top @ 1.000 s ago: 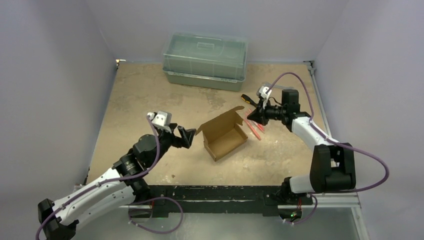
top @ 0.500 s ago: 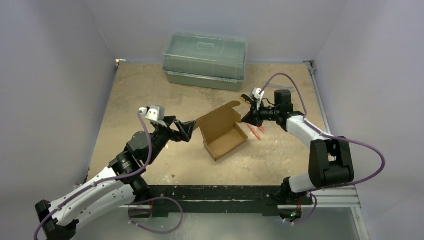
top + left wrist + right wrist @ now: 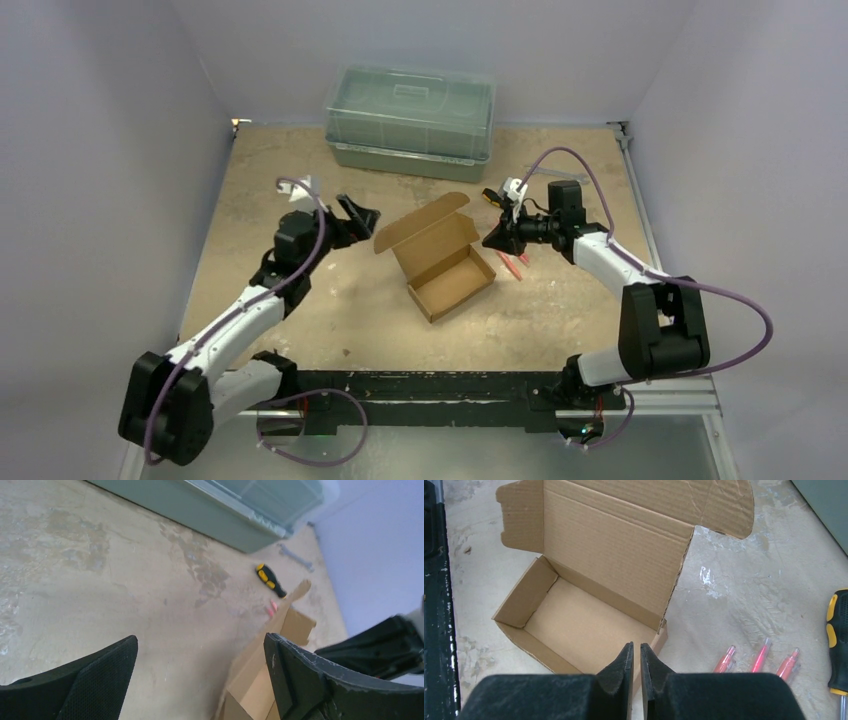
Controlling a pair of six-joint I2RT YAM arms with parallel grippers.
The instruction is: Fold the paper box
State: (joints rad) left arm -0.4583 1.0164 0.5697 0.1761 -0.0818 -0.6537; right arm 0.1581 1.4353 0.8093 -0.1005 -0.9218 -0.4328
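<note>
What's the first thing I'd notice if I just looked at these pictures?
The brown paper box sits open in the middle of the table, its lid flap standing up and nothing inside. The left tool, wide open, and the right tool, nearly closed, flank it on either side. Behind them, a big green-grey plastic container sits at the far edge.

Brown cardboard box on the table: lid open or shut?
Open: the brown cardboard box has its lid raised, empty interior exposed.
</note>
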